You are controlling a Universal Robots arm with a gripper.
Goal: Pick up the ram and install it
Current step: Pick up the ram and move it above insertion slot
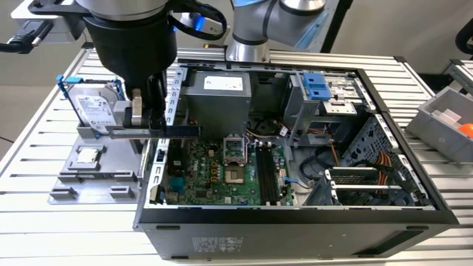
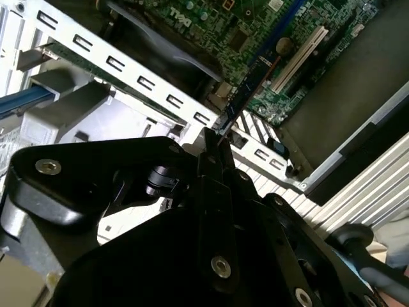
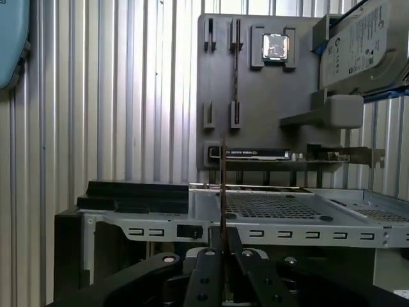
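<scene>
My gripper [image 1: 144, 124] is shut on the ram [image 1: 174, 131], a long thin blue stick held level over the left wall of the open computer case [image 1: 296, 221]. Both wrist views show the ram edge-on [image 2: 250, 83] [image 3: 222, 182], sticking out from between the black fingertips of the gripper [image 2: 214, 137] [image 3: 222, 233]. The motherboard's black memory slots [image 1: 266, 174] lie inside the case, towards the exterior view's right of the ram. The green motherboard [image 2: 255, 25] is below the ram's far end in the second wrist view.
A grey fixture plate [image 1: 88, 177] [image 3: 255, 102] lies beside the case, carrying a silver hard drive with a blue bracket [image 1: 96, 108] [image 3: 364, 45] and a small square chip [image 1: 88, 156] [image 3: 276, 46]. A grey bin [image 1: 443, 119] stands at the exterior view's right.
</scene>
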